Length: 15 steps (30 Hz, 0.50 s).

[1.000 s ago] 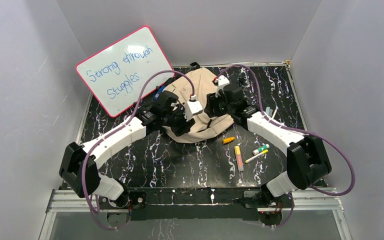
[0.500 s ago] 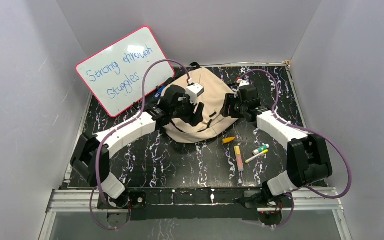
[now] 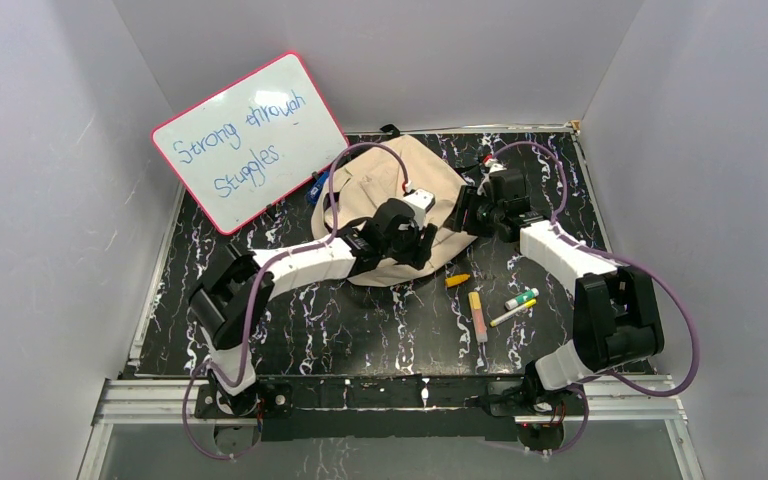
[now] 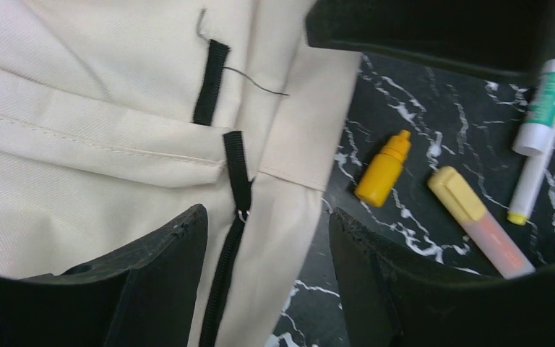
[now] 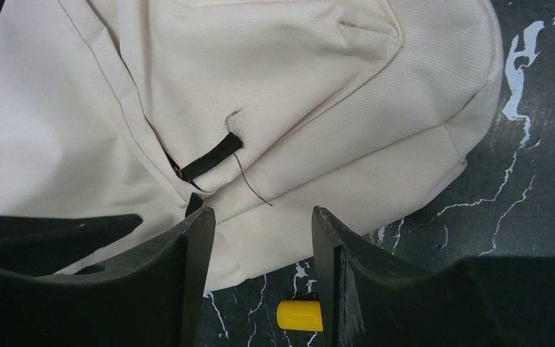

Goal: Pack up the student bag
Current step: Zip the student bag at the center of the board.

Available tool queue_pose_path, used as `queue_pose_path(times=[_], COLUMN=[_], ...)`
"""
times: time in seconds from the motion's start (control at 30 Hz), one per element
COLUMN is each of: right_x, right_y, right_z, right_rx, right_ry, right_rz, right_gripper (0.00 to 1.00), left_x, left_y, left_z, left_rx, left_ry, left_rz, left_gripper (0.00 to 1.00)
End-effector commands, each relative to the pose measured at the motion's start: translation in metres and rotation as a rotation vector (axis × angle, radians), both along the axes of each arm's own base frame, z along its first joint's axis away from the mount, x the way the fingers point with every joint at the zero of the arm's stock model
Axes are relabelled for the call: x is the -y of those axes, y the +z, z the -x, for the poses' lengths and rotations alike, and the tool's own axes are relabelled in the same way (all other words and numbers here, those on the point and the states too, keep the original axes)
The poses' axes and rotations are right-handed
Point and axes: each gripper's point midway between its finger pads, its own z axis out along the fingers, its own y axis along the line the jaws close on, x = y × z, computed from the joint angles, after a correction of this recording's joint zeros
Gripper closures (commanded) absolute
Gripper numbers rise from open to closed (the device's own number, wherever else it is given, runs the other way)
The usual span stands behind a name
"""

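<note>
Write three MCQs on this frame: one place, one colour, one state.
1. Where is the bottle?
A. on the table, beside the bag
B. atop the bag
C. inside the bag

2. What colour is the whiteboard frame?
A. green
B. pink
C. black

3. What state is the left gripper in?
A. shut on the bag
B. shut on the bottle
C. open

1 A: the left wrist view shows it on bare table next to the fabric.
2 B: the rim is pink in the top view.
3 C: the fingers stand apart, clamping nothing.

beige student bag [image 3: 435, 175], slumped (soft, creased), mid-table
</note>
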Motion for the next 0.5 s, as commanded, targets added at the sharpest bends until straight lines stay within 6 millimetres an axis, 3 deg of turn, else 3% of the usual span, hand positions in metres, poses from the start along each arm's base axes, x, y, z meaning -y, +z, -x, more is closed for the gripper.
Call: queue_pose_path(times=[0.0,0.47], right_x=[-0.007,-0.011], right_y=[0.003,0.002], right_z=[-0.004,-0.004], right_rx=[0.015,0.005], right_ry=[0.022,0.039], right_rz=[-0.052,-0.074], right_gripper=[0.41,0.44], left_x=[0.002,0.009], left_y=[0.009,-0.019], left_z=[-0.026,-0.036], left_rx=[0.073,0.043], left_ry=[0.087,0.103], left_rz=[-0.004,-0.081], left_gripper=[0.4,0.53])
